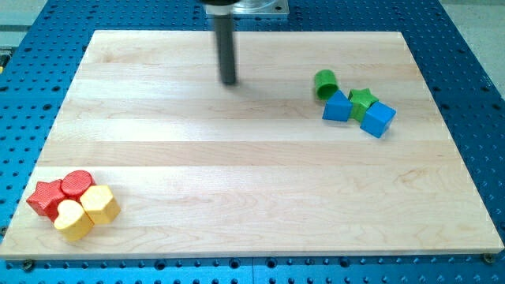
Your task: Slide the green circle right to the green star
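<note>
The green circle [324, 82] sits on the wooden board at the view's upper right. The green star [361, 100] lies just to its lower right, wedged between a blue block [338, 106] on its left and a blue cube [379, 119] on its right. The circle touches the top of the left blue block and stands a small gap from the star. My tip [229, 81] is at the end of the dark rod near the view's top centre, well to the left of the green circle and apart from all blocks.
A cluster sits at the view's lower left: a red star [46, 197], a red circle [77, 184], a yellow heart [73, 220] and a yellow hexagon [101, 204]. The wooden board's edge [252, 255] borders a blue perforated table.
</note>
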Robot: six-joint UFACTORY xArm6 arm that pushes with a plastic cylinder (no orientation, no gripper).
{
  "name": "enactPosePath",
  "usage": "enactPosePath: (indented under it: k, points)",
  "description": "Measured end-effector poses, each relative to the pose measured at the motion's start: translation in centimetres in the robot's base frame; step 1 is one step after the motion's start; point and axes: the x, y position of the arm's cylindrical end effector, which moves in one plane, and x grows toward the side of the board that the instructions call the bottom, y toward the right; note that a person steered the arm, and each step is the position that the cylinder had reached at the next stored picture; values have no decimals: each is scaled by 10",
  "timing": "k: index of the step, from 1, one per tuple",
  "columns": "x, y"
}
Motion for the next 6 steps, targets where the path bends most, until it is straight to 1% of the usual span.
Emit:
enactPosePath:
  k: [2,3,4,5,6]
  points:
    - [-3,272]
    - [24,315]
    - [26,219]
    - [-42,205]
    - [-43,190]
